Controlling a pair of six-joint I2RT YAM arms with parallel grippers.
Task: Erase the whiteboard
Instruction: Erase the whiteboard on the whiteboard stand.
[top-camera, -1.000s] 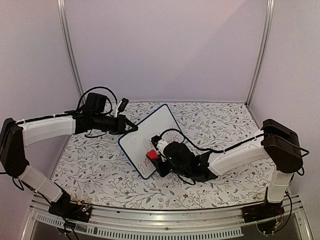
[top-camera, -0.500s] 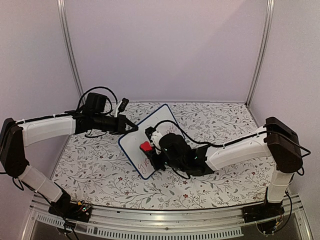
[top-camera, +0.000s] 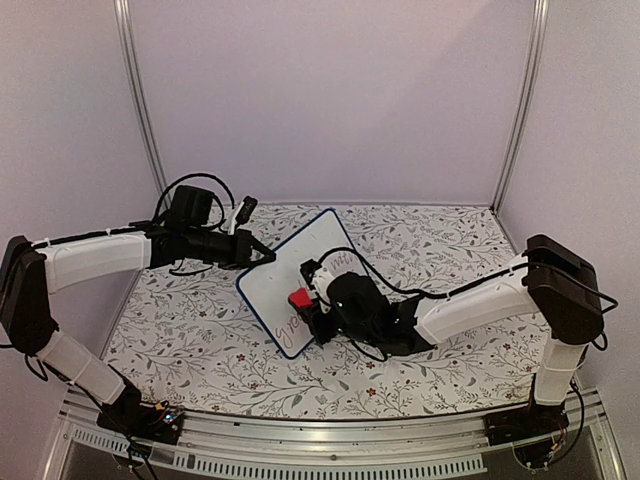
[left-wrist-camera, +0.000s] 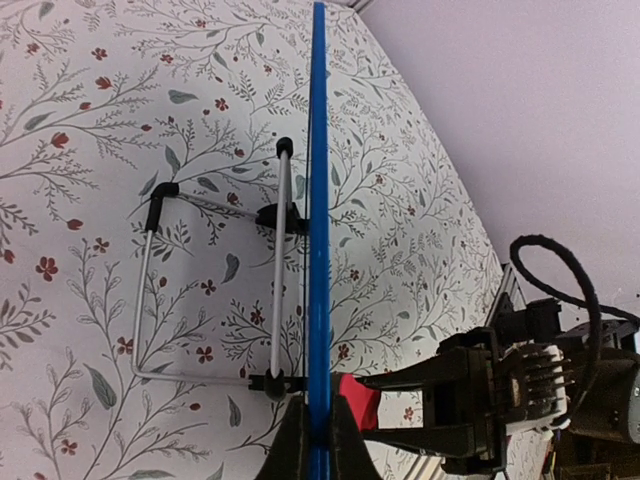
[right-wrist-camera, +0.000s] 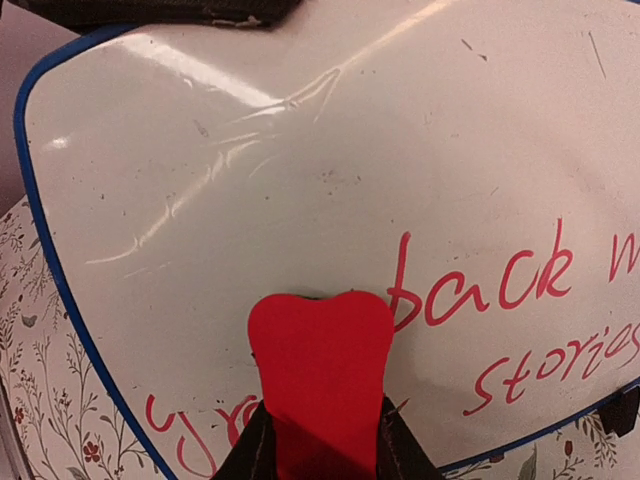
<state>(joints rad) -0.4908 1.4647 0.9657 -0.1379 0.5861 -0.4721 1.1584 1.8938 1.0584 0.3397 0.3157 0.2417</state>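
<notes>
Grips the red eraser (right-wrist-camera: 322, 370) firmly in the closed jaws of the right gripper (right-wrist-camera: 322, 440), pressing it on the face of the whiteboard (right-wrist-camera: 300, 150), among the red writing (right-wrist-camera: 500, 285) on its lower part. Pinches the blue rim of the whiteboard with the left gripper (left-wrist-camera: 318, 440), also closed, to steady it on the wire stand (left-wrist-camera: 215, 290) behind it. Seems to be mid-wipe: clean on the upper part, words below. Next, probably calls for sweeping sideways over the words with even pressure.
</notes>
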